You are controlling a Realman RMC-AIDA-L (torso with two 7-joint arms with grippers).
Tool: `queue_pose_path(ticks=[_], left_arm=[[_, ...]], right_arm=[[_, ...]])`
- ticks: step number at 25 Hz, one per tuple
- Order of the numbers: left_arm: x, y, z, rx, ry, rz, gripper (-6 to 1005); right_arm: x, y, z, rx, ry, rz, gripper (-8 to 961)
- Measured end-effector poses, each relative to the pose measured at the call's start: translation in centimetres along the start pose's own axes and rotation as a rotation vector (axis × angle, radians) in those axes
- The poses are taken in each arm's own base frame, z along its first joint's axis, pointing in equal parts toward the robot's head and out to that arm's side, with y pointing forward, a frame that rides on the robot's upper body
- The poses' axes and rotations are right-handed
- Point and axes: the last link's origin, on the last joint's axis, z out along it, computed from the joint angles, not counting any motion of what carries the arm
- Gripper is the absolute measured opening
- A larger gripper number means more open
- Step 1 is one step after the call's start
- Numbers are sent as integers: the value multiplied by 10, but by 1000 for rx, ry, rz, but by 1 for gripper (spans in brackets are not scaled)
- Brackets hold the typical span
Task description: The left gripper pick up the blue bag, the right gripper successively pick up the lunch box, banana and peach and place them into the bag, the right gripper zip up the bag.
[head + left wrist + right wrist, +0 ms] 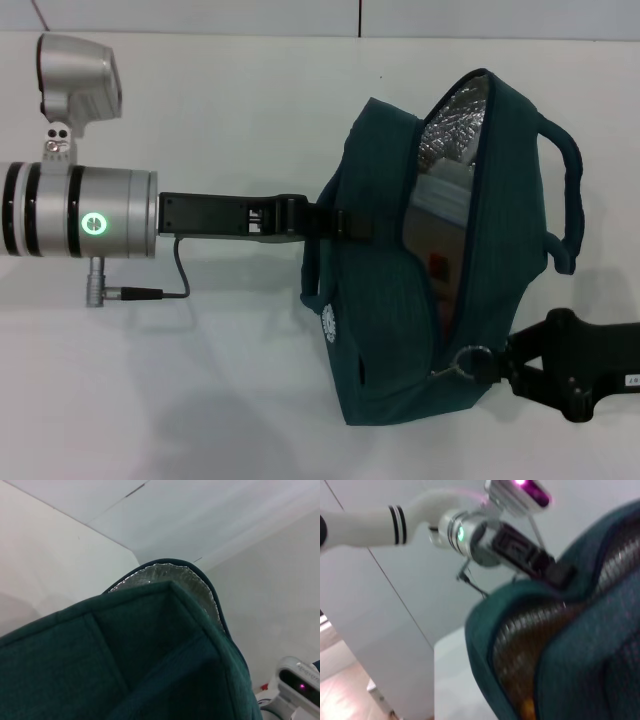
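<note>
1. Bag (380,300), dark teal, rests on the white surface (200,380), its mouth partly unzipped and silver lining shown.
2. Left gripper (325,222) is clamped on the bag's side.
3. Right gripper (497,362) is pinched on the zipper pull ring (468,360) at the near end.

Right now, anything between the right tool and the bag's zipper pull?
Nothing visible. In the head view the right tool is already at the zipper pull ring, at the near end of the blue bag. The left tool holds the bag's left side, clear of the zipper line.
</note>
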Motion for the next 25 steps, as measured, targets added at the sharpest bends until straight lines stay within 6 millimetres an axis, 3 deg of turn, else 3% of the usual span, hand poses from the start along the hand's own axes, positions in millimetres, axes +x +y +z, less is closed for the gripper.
queue_pose_path(ticks=[16, 25], left_arm=[[-2, -1, -1, 3, 3, 31, 62], [8, -4, 2, 34, 41, 140, 82]], right_arm=[[-23, 15, 6, -121, -137, -155, 15], [-23, 17, 11, -154, -126, -151, 17]])
